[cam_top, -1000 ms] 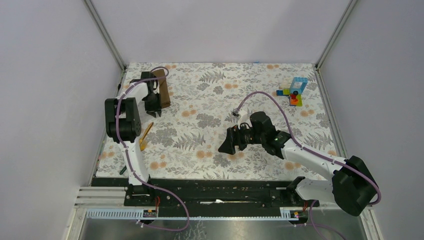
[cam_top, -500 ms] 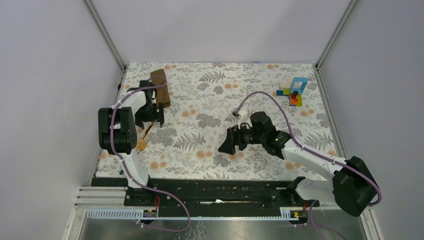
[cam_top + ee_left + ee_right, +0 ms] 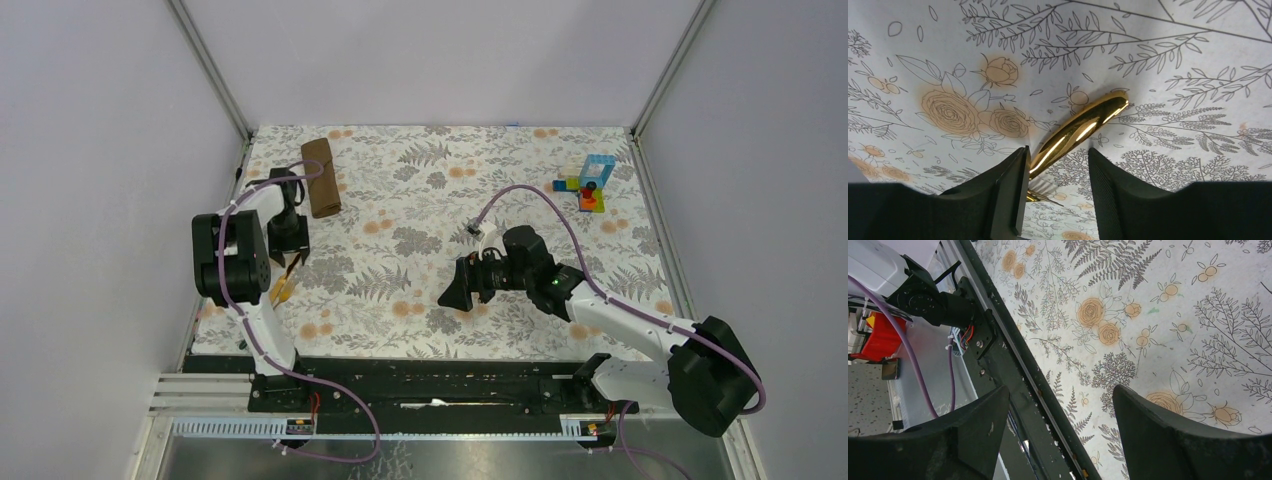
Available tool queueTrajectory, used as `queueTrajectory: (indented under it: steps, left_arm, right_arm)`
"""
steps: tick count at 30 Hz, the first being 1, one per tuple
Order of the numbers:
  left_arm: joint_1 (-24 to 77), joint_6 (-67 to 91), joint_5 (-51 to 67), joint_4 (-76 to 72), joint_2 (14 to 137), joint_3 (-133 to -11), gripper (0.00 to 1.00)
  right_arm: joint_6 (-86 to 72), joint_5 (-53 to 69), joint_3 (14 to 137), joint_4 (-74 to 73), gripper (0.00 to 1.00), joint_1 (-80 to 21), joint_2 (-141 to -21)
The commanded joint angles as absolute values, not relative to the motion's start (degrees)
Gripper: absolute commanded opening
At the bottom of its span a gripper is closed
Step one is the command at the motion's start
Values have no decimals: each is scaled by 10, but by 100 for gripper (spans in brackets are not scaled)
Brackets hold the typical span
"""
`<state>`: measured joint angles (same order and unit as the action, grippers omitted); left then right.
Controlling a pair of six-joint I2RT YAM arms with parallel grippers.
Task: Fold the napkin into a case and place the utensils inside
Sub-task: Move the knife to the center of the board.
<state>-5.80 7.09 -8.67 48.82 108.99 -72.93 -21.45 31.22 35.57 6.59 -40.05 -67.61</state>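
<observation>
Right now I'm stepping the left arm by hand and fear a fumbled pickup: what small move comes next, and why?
Probably close the left gripper. Its jaws stand open on either side of the golden utensil, which lies on the floral table cover, so a squeeze should catch it. How low the fingertips sit I cannot tell.

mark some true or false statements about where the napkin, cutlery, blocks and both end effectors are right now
1. The napkin lies folded near the far left of the tablecloth. True.
2. The left end effector is shut on the napkin. False: it is open, with a piece of gold cutlery between its fingers.
3. The cutlery is tucked inside the napkin. False: it lies on the tablecloth, apart from the napkin.
4. The right end effector is open and empty. True.
5. The toy blocks sit beside the napkin. False: they are near the far right corner.
</observation>
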Motion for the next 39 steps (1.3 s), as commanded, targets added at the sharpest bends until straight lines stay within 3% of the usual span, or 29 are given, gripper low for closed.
queueTrajectory:
  steps: [1,23,33,35,36,37,39]
  left_arm:
    - [-72,54,-105,450,1125,-732,49]
    - [-113,22,-60,437,1237,-859,26]
    - [-120,29,-39,495,1368,-1069,25]
    - [-120,47,-41,523,1381,-1106,37]
    - [-120,56,-44,520,1370,-1097,55]
    - [-121,65,-50,513,1352,-1082,65]
    - [-123,73,-51,490,1309,-1035,73]
  right_arm:
    - [-212,326,355,83,82,-397,-662]
    - [-218,311,365,82,82,-398,-688]
    - [-209,304,382,65,82,-397,-706]
    - [-208,305,385,66,82,-397,-710]
    - [-207,305,386,66,82,-398,-711]
    - [-207,306,386,66,82,-398,-711]
    - [-208,308,386,67,82,-398,-709]
